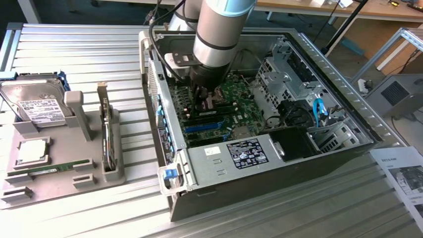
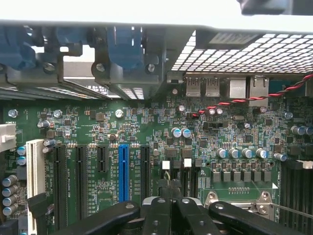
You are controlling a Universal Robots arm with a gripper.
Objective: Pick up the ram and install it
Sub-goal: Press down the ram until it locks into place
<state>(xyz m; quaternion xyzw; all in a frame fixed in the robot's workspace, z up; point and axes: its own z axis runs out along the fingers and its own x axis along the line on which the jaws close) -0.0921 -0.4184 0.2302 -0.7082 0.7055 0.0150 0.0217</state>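
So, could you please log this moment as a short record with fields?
Arm: reaching down into the open computer case
Gripper: shut, just above the motherboard
Held item: none
Ram on tray: one green ram stick lying in the grey tray
Also on tray: hard drive

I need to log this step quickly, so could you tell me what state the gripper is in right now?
Gripper: shut, down inside the computer case over the motherboard; it holds nothing.

Silver-grey arm (image 1: pixel 215 29) with light-blue joint cap, black jaws.
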